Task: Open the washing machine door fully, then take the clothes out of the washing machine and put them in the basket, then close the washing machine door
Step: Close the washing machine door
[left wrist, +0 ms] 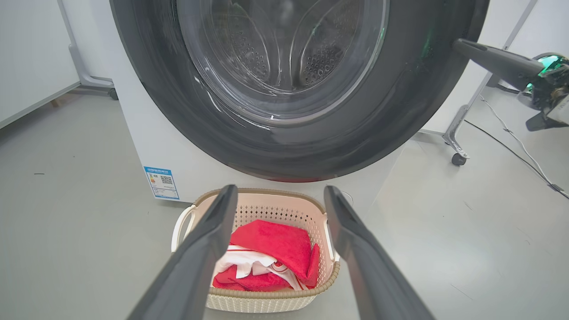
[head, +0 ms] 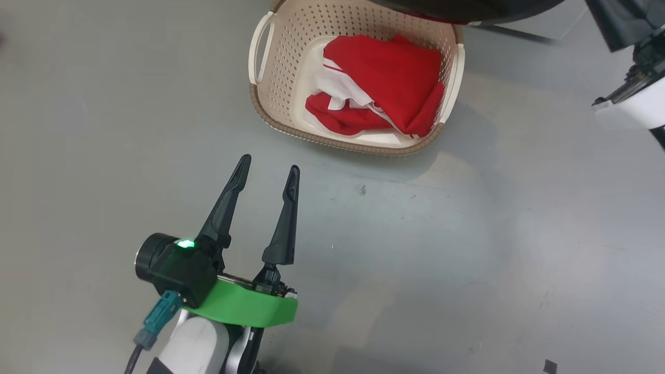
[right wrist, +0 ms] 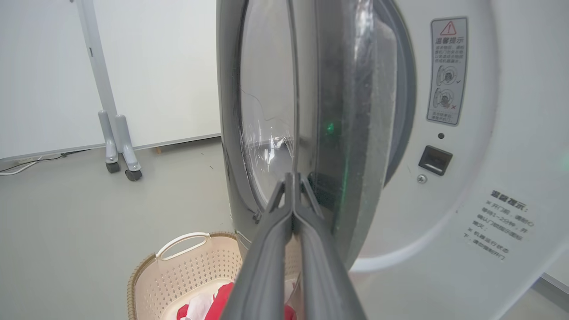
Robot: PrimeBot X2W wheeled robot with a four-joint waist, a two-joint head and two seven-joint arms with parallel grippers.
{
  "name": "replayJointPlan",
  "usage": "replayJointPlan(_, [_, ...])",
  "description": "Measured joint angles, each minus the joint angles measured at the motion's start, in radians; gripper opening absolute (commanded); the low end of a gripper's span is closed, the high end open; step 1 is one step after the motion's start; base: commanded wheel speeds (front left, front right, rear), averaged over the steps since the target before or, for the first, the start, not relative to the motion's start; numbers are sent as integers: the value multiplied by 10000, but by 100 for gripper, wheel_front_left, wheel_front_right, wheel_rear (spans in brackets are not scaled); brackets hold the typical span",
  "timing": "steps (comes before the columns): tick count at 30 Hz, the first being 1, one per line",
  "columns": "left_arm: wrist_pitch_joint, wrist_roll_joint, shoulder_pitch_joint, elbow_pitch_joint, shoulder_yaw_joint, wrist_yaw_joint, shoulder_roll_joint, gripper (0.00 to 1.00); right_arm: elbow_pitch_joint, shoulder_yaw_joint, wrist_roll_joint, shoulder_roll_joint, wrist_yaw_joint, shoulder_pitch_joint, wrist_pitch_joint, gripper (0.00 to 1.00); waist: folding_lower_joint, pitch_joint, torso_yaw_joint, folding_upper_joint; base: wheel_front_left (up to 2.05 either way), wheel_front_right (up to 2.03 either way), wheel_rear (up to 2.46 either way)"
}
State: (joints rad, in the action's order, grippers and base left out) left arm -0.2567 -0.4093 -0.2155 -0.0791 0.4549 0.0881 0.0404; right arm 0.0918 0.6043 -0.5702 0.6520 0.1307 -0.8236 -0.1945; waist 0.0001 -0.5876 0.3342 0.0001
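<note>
A smooth grey floor [head: 467, 234], scuffed in places, runs under everything. Far beyond the right tool [right wrist: 292, 178] stand white wall panels [right wrist: 155, 66] and a grey stand [right wrist: 118, 146] on castors.

The washing machine [left wrist: 146, 146], a big white box, rises ahead of the left tool [head: 269, 163]. Its door [left wrist: 378, 111] has a wide glossy black rim around a bulging clear glass bowl, through which the perforated steel drum shows. From the right wrist the door stands edge-on, ajar from the white front. The right tool is pressed shut, with its tips at the door's rim; I cannot tell whether they touch.

The cream basket [head: 270, 104] has perforated walls, a brown woven-look rim and side handles. It sits on the floor just ahead of the left tool and below the right one. The clothes [head: 389, 72], red with white parts, lie crumpled inside it. The left tool is spread wide and holds nothing.

A dark latch socket [right wrist: 434, 160] sits right of the right tool's tips. Above it is a warning sticker [right wrist: 446, 71] with a red triangle and Chinese text. Printed lines [right wrist: 502, 224] of Chinese lie lower right. A blue label [left wrist: 161, 182] with a QR code sits ahead-left of the left tool.
</note>
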Motion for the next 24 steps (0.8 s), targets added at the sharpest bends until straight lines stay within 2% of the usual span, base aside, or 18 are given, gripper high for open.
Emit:
replayJointPlan(12, [0,-29,-538,-121,104,111,-27,100,184,-50,-17,543,2,-1538,341,0,0,-793,180,0,0,0,0])
replayJointPlan(24, [0,-211,-825,-151,351,207,-65,100,1475,-650,-263,301,-12,-2930,443,0,1,-1311,521,0,0,0,0])
